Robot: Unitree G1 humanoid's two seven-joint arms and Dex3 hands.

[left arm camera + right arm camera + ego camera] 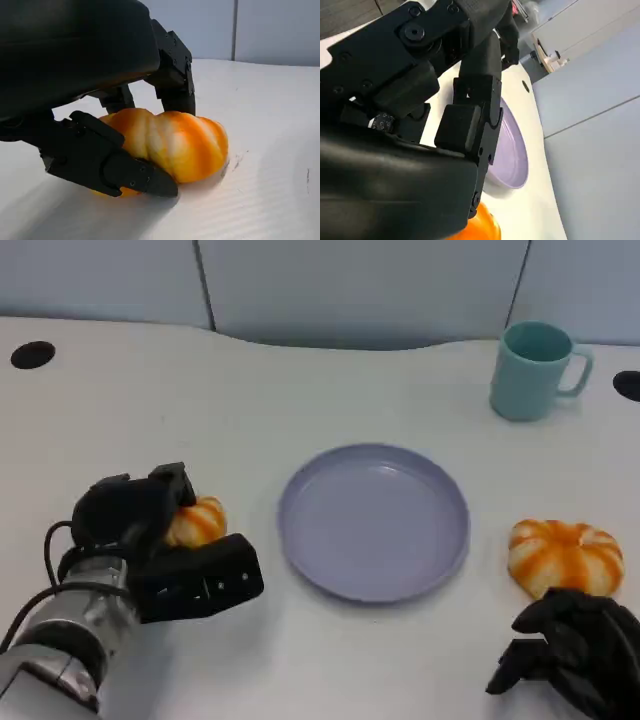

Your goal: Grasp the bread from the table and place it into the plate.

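On the white worktop [330, 660], the left hand [150, 530] closes around a round orange-and-white striped bread roll [197, 522] that sits left of the round lavender plate [374, 521]. In the left wrist view the fingers [172, 70] curl over the far side of this roll [172, 142] while a lower finger presses against its near side, and the roll's underside touches the worktop [270, 150]. A second orange-and-white striped bread roll [565, 555] lies to the right of the plate, just beyond the right hand [575, 650]. That hand hovers above the worktop with its fingers curled inward and holds nothing. A light teal ceramic mug [536, 370] stands upright behind the plate, toward the right.
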